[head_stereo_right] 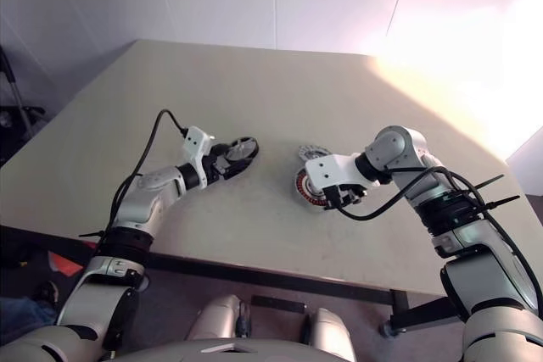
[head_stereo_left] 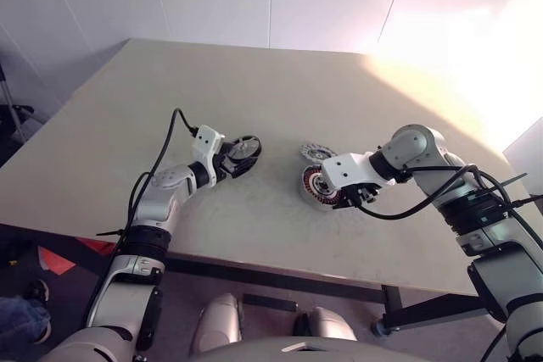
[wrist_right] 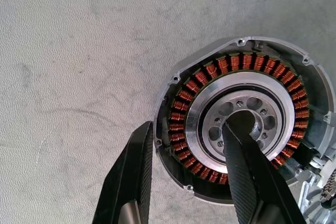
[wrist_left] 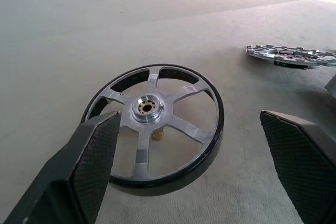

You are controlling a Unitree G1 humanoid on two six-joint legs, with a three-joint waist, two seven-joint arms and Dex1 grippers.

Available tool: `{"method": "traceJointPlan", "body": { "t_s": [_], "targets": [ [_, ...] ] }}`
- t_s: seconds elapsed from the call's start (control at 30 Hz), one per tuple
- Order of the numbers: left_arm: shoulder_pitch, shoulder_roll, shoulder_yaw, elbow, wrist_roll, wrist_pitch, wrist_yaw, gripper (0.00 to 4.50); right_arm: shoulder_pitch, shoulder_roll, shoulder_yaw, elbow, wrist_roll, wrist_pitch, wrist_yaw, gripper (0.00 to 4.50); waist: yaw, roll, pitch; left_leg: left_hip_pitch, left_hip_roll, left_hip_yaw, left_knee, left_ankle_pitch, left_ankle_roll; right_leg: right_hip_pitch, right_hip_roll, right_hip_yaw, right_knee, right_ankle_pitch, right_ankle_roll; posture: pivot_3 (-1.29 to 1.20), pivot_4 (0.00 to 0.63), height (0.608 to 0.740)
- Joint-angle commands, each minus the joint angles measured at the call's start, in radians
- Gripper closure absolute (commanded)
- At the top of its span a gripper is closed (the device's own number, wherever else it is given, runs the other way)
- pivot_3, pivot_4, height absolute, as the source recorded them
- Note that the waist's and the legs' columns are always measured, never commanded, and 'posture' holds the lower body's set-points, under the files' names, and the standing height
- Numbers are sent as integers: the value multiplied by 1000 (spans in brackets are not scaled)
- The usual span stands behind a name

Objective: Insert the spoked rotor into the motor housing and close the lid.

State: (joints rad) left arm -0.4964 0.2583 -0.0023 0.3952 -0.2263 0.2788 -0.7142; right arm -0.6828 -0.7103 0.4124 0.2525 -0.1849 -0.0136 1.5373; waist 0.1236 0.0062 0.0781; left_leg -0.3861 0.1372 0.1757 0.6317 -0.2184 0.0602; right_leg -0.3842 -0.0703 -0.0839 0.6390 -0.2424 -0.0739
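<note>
On the table, the left gripper is spread wide around the spoked wheel, one finger against its rim. At its three o'clock, the right gripper straddles the housing wall, fingers parted. The lid sits at the housing's twelve o'clock.

Motor housing rim (partly behind right fingers), edge-cropped

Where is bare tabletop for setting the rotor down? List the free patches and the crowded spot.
Free: the far tabletop beyond all parts, and the strip between the spoked rotor and the motor housing. Crowded: the housing, the lid just behind it, and the right gripper.
</note>
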Motion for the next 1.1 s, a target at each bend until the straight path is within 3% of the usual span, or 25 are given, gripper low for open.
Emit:
{"method": "traceJointPlan", "body": {
  "t_s": [0.03, 0.13, 0.23, 0.4, 0.6, 0.8, 1.1],
  "targets": [
    [-13, 14, 16, -12, -5, -20, 3, 0, 5, 23, -2, -8, 19, 24, -31, 1099, 0, 0, 0, 0, 0, 0, 0, 0, 0, 0, 0, 0, 0, 0, 0, 0, 0, 740],
    [-13, 22, 19, -9, -6, -19, 1, 0, 4, 49, -64, -155, 137, 211, -10, 92, -2, 0, 0, 0, 0, 0, 0, 0, 0, 0, 0, 0, 0, 0, 0, 0, 0, 740],
    [-17, 26, 20, -2, -4, -20, 6, 0, 10, 36, -117, -293, 246, 340, 4, 92, 1, 1, 0, 0, 0, 0, 0, 1, 0, -1, 0, 0, 1, 0, 0, 0, 0, 740],
    [-28, 18, 14, 5, -1, -23, 13, 0, -12, 29, -248, -407, 376, 452, -94, 92, 5, 1, 0, 0, 0, 0, -1, 0, -1, 0, 0, 0, 0, 0, 0, 0, 0, 740],
    [-32, 9, 6, 10, -1, -25, 6, 0, 30, 0, -363, -187, 284, 321, -361, 92, 4, 0, 0, 3, -1, 0, -1, 1, -3, 3, 0, 1, -1, 0, 0, 0, 0, 740],
    [-43, 17, -2, 34, 11, -35, -3, 0, 167, -48, -494, -139, 376, 350, -402, 92, 2, 1, 0, 1, -1, 0, -3, 0, -2, 2, 0, 1, -3, -1, 2, 0, 0, 740],
    [-56, 12, -13, 52, 19, -44, -12, 0, 226, -29, -515, 74, 368, 323, -497, 92, 1, 1, 0, 2, -1, 0, -3, 1, -2, 2, 0, 1, -3, -1, 2, 0, 0, 740]
  ]
}}
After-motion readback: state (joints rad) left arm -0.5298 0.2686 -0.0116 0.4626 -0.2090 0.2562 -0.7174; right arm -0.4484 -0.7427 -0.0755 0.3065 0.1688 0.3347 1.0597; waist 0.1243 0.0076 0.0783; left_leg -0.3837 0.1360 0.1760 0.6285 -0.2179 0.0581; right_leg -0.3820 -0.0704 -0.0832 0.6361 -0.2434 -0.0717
